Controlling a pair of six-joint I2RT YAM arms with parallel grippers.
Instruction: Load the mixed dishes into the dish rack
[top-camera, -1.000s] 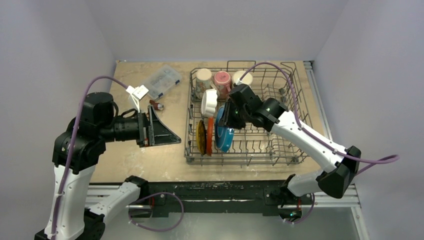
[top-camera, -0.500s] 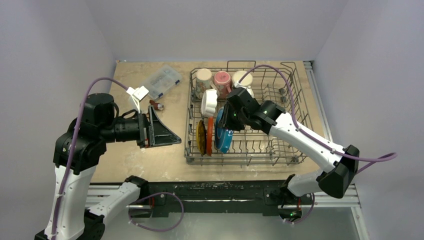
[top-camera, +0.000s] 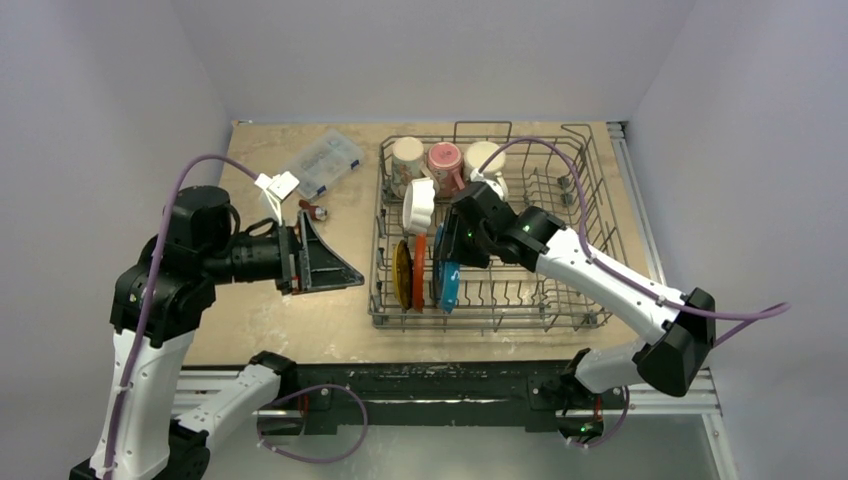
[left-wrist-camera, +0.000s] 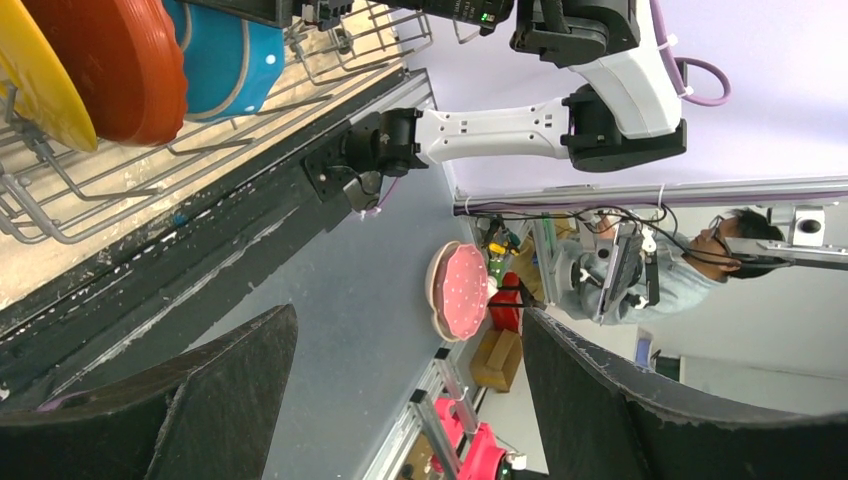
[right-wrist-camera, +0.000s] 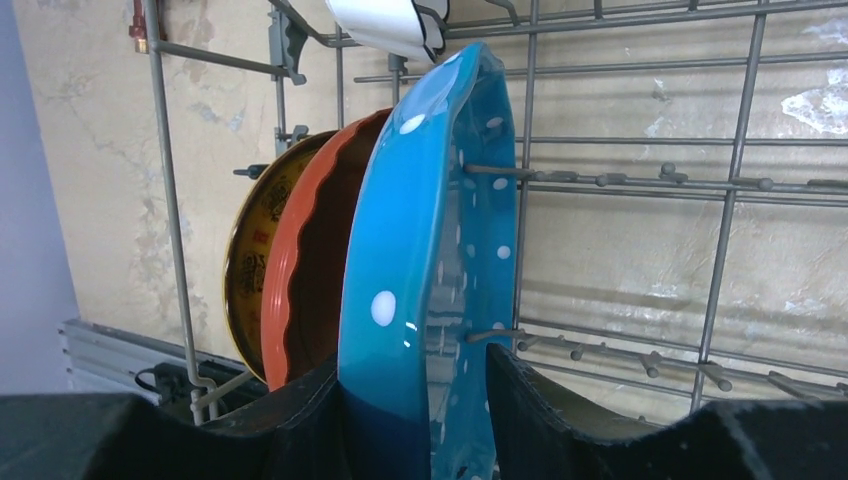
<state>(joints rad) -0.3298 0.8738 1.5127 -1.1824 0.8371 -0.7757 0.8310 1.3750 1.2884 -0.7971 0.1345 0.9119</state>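
The grey wire dish rack (top-camera: 575, 215) stands right of centre. At its back are a cream mug (top-camera: 407, 152), a pink mug (top-camera: 444, 158) and another cream mug (top-camera: 485, 157). The white scalloped bowl (top-camera: 419, 203) stands in front of them. The yellow plate (top-camera: 402, 274), orange plate (top-camera: 419, 272) and white-dotted blue plate (top-camera: 447, 278) stand on edge side by side. My right gripper (top-camera: 462, 240) is opening around the blue plate (right-wrist-camera: 430, 260), which stands upright among the tines beside the orange plate (right-wrist-camera: 310, 270). My left gripper (top-camera: 320, 262) is open and empty, left of the rack.
A clear plastic compartment box (top-camera: 322, 162) lies at the back left of the table. A small red-brown tool (top-camera: 315, 212) lies just behind my left gripper. The right half of the rack holds only bare tines (right-wrist-camera: 620, 180).
My right gripper has moved slightly down and turned the blue plate from tilted to nearly edge-on beside the orange plate. The left arm has not moved.
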